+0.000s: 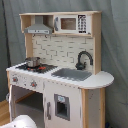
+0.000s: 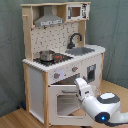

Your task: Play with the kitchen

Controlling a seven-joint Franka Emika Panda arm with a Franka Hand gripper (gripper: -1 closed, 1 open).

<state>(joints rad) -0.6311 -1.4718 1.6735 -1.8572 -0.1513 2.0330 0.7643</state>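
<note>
The kitchen (image 1: 65, 55) (image 2: 60, 45) is a tall white and light-wood toy unit. Both exterior views show its hood, microwave, black faucet (image 1: 83, 59) (image 2: 75, 39), grey sink (image 1: 71, 74) and a pot (image 1: 32, 61) (image 2: 46, 55) on the stovetop. In the second exterior view the windowed oven door (image 2: 65, 100) hangs open, tilted outward. My gripper (image 2: 81, 85) is at the door's upper right edge, below the knobs. Only a white part of the arm (image 1: 20, 121) shows in the first exterior view's bottom left corner.
A grey curtain hangs behind the kitchen. A wooden floor (image 2: 20, 117) lies in front of it. The white arm (image 2: 102, 105) reaches in from the second exterior view's lower right. A smaller cabinet door with a dark panel (image 1: 61, 106) is beside the oven.
</note>
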